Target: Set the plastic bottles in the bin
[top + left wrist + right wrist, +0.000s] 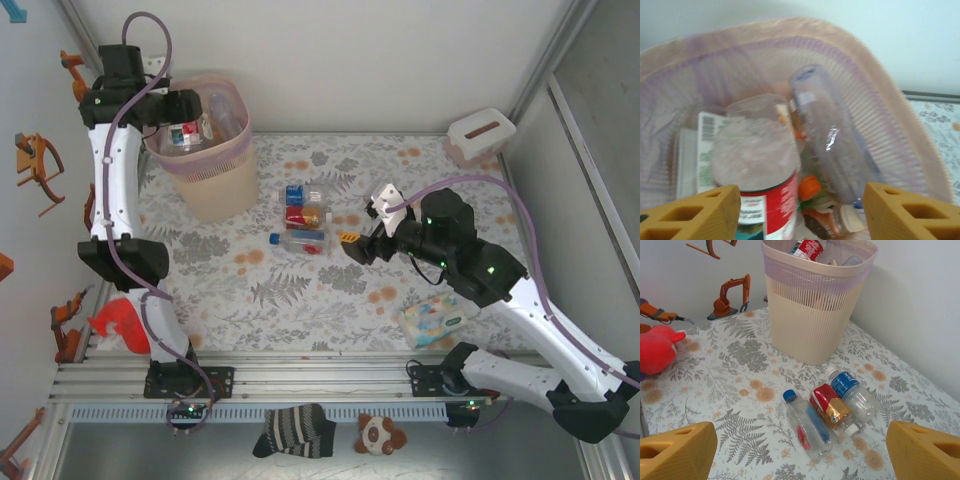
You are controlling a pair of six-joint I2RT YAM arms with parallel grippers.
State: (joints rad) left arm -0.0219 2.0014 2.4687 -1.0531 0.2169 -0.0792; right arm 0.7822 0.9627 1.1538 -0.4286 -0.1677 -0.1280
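The left pincer (801,200) hangs over the mouth of the bin (840,35) with its jaws apart, holding nothing, and the red-labelled bottle (760,165) is already beside the clear bottle (835,140) lying inside. The right pincer (801,432), spread wide, faces three bottles (830,407) on the counter (740,390) near the bin's base, probably lining up a grab. Their red, blue and gold labels show no readable writing.
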